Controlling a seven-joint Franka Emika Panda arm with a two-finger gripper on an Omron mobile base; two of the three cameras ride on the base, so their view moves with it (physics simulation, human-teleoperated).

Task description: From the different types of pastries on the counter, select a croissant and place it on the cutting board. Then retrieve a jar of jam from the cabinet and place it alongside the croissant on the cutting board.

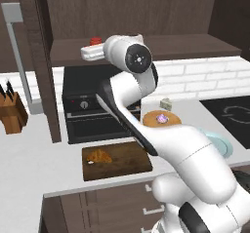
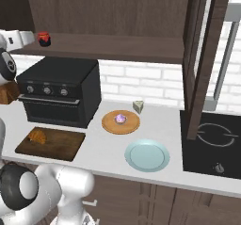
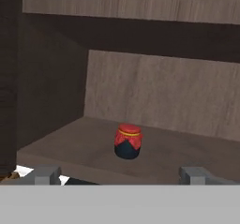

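Observation:
The jar of jam, red with a dark base, stands upright on the cabinet shelf, straight ahead of my gripper. The fingertips are wide apart, so the gripper is open and holds nothing. From the side, the gripper is level with the jar of jam and a little short of it. The jar of jam peeks above my hand. The croissant lies on the left part of the cutting board, on the counter.
A black oven sits under the shelf, behind the board. A round wooden plate carries the pink-purple pastry, with a pale blue plate and a cheese wedge nearby. A knife block stands left; the cooktop lies right.

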